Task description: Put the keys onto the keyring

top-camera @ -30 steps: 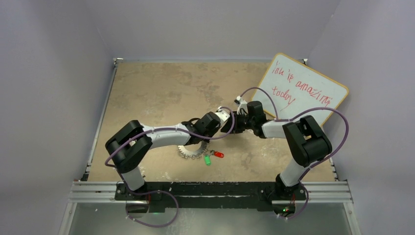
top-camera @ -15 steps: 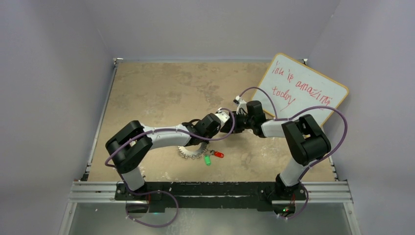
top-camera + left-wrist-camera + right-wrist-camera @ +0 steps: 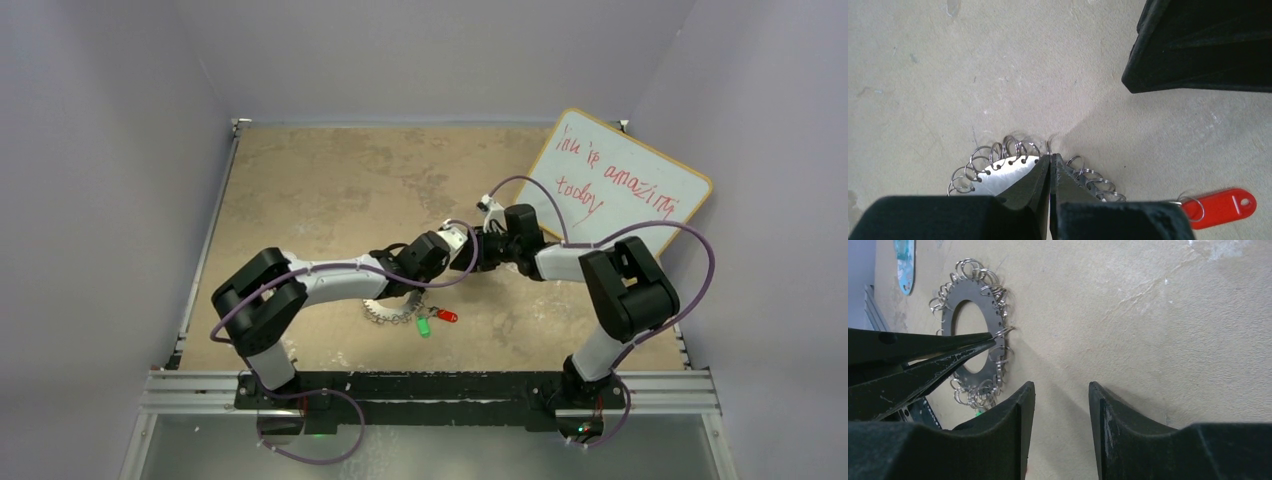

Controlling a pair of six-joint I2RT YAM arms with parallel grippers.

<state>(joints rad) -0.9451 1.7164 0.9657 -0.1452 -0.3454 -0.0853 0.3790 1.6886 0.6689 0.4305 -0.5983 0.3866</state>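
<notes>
The keyring lies flat on the tan table, a silvery disc fringed with small wire loops. My left gripper is shut on one rim loop, which pokes out past its tips; the right wrist view shows the same pinch at the keyring. Two keys lie just right of the ring, one with a red head, one with a green head. My right gripper hovers open over bare table a short way from the ring, nothing between its fingers.
A whiteboard with red writing leans at the back right. A clear bluish plastic object lies beyond the ring. The two wrists sit close together above the table's middle.
My left jaws have closed onto a rim loop of the keyring. The right gripper has opened slightly. Ring and keys have not moved.
</notes>
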